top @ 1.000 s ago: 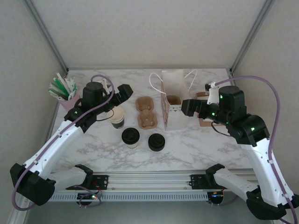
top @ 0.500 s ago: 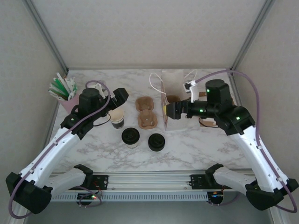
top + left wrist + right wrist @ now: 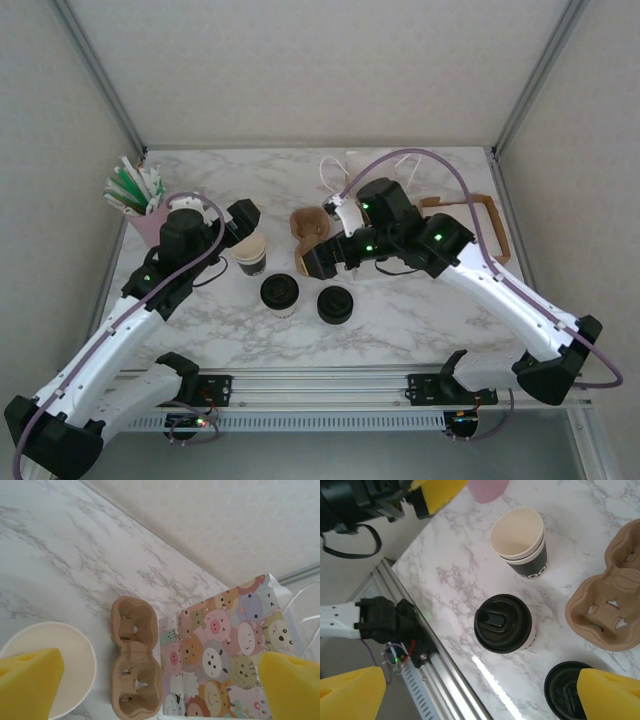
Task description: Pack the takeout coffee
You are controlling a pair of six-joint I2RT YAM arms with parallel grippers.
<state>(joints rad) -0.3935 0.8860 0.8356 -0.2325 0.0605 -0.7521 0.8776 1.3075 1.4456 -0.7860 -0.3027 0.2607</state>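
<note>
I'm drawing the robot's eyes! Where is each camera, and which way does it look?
Top external: above, behind the robot, looking down at the table; left arm, right arm show.
Left wrist: down past open left gripper at open cup, carrier, bag.
Right wrist: down past open right gripper at takeout coffee.
Wrists share open cup, carrier.

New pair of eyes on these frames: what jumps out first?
The right claw, open, reaches across mid-table above the lidded takeout coffee. To the left, the open left claw hangs near a lidless cup. A cartoon-animal bag sits next to a cardboard carrier.
</note>
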